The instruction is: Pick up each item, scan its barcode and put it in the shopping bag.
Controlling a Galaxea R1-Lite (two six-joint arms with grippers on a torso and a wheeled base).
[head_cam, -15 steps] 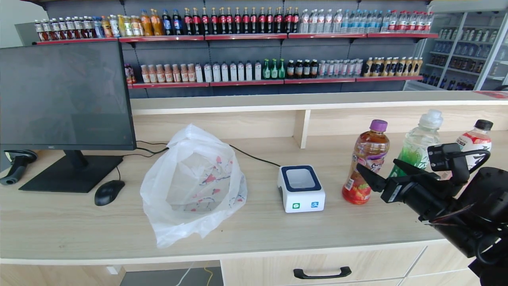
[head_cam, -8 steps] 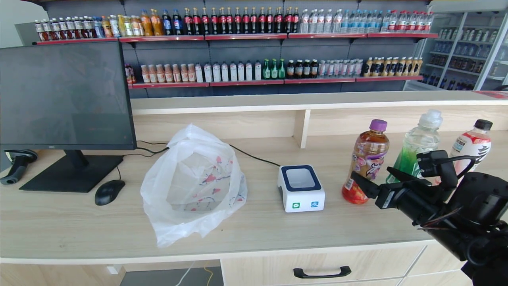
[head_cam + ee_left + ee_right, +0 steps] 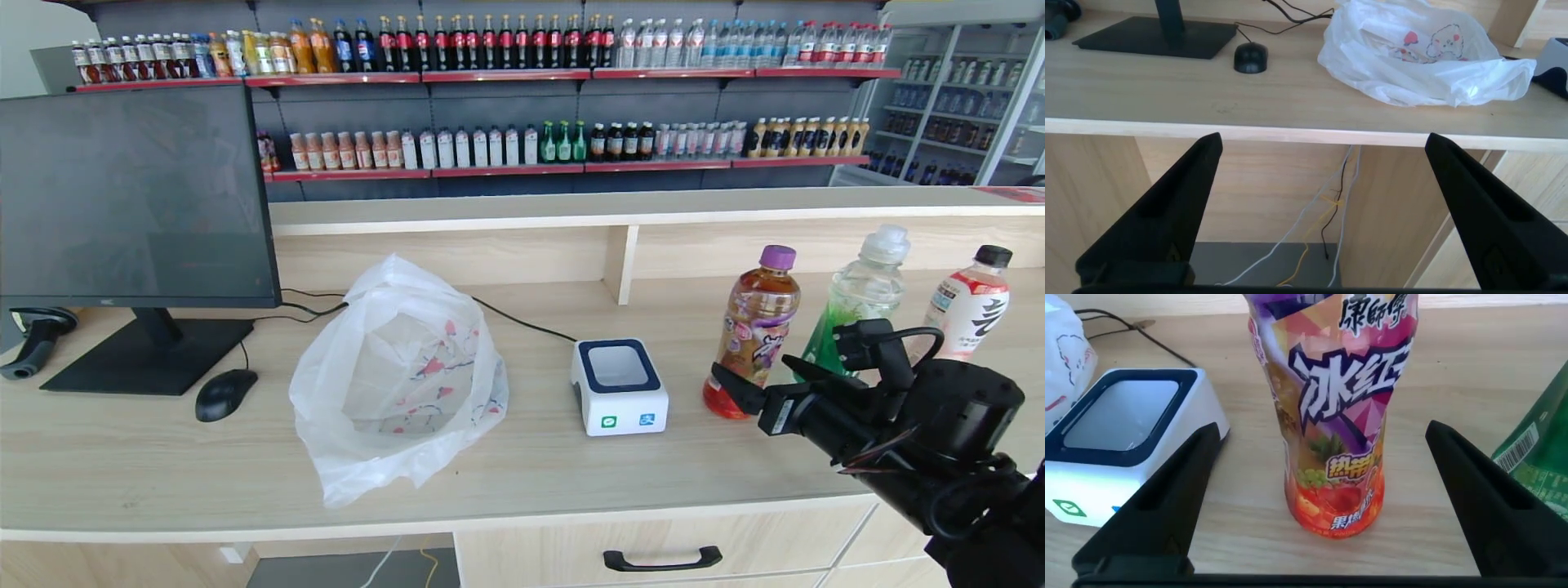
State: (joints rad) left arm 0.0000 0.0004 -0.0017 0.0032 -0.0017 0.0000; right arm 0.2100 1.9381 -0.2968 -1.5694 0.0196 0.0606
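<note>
While your right gripper (image 3: 753,369) hangs just in front of the orange tea bottle (image 3: 755,327), its two black fingers stand spread wide and grip nothing. In the right wrist view the bottle sits centred in the gap, with bare counter (image 3: 531,465) showing on either side, so neither finger touches it. The bottle stands upright on the counter with its purple cap on top.

Just beside it, to the right, you have a clear bottle with a green label (image 3: 861,298), also upright, and beyond that a white bottle with a black cap (image 3: 967,302). On the tea bottle's other side, near but apart, the white scanner box (image 3: 618,385) sits with its dark-framed window facing up.

Farther left, the white shopping bag (image 3: 400,376) slumps on the counter. Its mouth looks to be turned upward, though the folds make that hard to judge.

Your left gripper (image 3: 1323,139) is low, in front of the counter's edge, with its fingers likewise spread apart and holding nothing. Beyond the bag lie a black mouse (image 3: 224,394) and the monitor (image 3: 135,196) on its stand, and a handheld scanner (image 3: 33,339) rests at the counter's far left end.
</note>
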